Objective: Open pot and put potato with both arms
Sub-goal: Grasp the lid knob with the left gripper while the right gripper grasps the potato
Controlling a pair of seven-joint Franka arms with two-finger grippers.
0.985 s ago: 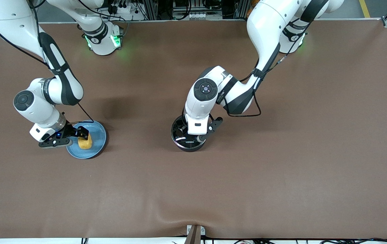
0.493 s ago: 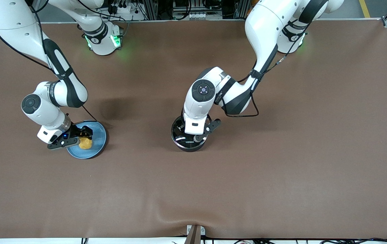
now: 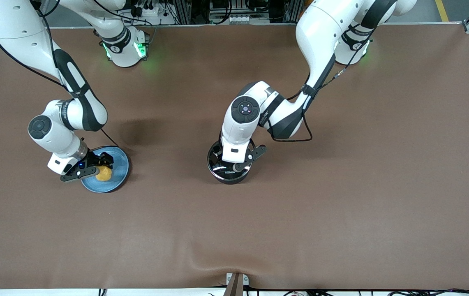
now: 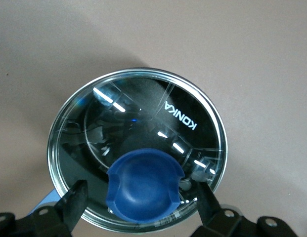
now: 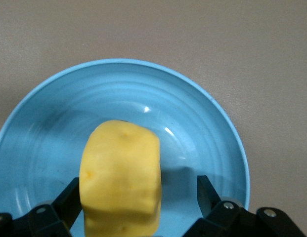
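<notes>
The black pot (image 3: pixel 216 172) stands mid-table with its glass lid (image 4: pixel 143 113) on; its shiny rim (image 4: pixel 53 163) rings the lid. Its long handle is hidden under the left arm. My left gripper (image 3: pixel 231 163) is low over the lid, open, its fingers (image 4: pixel 75 197) on either side of the blue knob (image 4: pixel 143 185) without touching it (image 4: pixel 142 200). The yellow potato (image 3: pixel 103 174) lies on a blue plate (image 3: pixel 121 162) toward the right arm's end. My right gripper (image 3: pixel 98 166) is open around the potato (image 5: pixel 121 173), one finger (image 5: pixel 207 195) clearly apart from it (image 5: pixel 138 200).
The brown table mat (image 3: pixel 341 185) is bare around the pot and plate. A fold in the mat (image 3: pixel 218 257) runs along the edge nearest the front camera, by a small bracket (image 3: pixel 236 281).
The right gripper has moved in and down so its fingers now straddle the potato. The left hand has shifted slightly over the lid.
</notes>
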